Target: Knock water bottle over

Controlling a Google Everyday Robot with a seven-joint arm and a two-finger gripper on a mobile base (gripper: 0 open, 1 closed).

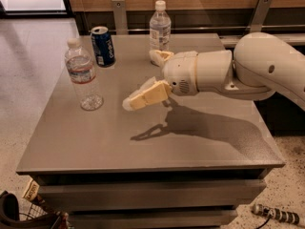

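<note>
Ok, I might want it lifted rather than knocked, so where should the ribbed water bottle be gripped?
Take the water bottle around its ribbed lower body, coming in level from its right. It stands upright and round, so fingers either side should fit. The tool hovers open on that side above the table, while the blue can stands behind the bottle.

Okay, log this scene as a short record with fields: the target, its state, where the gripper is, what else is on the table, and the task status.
target: water bottle, clear, white cap, red-and-blue label band
target state: upright, near the left edge of the table
gripper: gripper over the middle of the table, right of the water bottle, not touching it
jaws: open, holding nothing
other items: blue soda can behind the water bottle; second bottle with white label at the back edge
task status: not yet knocked over
</note>
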